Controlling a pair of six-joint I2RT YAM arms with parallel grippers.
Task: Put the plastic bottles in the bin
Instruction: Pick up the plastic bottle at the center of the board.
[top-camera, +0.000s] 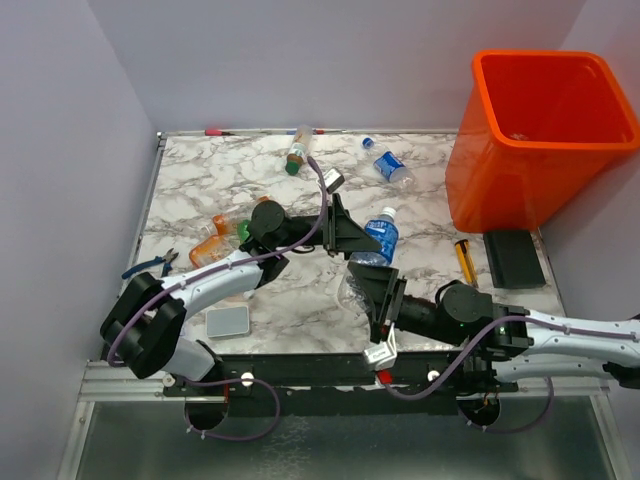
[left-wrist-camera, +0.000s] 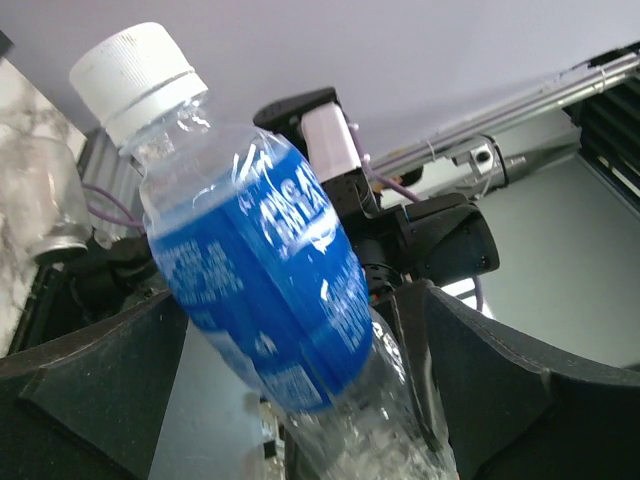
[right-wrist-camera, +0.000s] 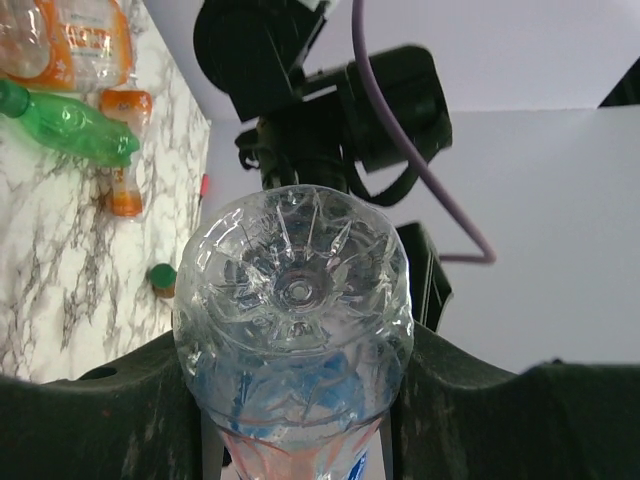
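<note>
Above the table, the right claw (top-camera: 372, 285) is clamping the blue-labelled bottle (top-camera: 381, 238) while the left claw (top-camera: 345, 232) is standing wide open around it.
The bottle's long axis is running up and away from the right claw, cap end sitting between the left claw's spread fingers; the bin (top-camera: 500, 190) is lying beyond the right claw, nearer that arm.

1. Left arm (top-camera: 215, 280): pale grey-white links between bulky black joint housings.
2. Right arm (top-camera: 580, 340): the same white shell, with black joints.
3. Thin purple cables (top-camera: 322, 195) run in loops along both arms.
4. Left gripper (top-camera: 360, 238) and right gripper (top-camera: 367, 278): broad, matte-black, wedge-shaped fingers.
</note>
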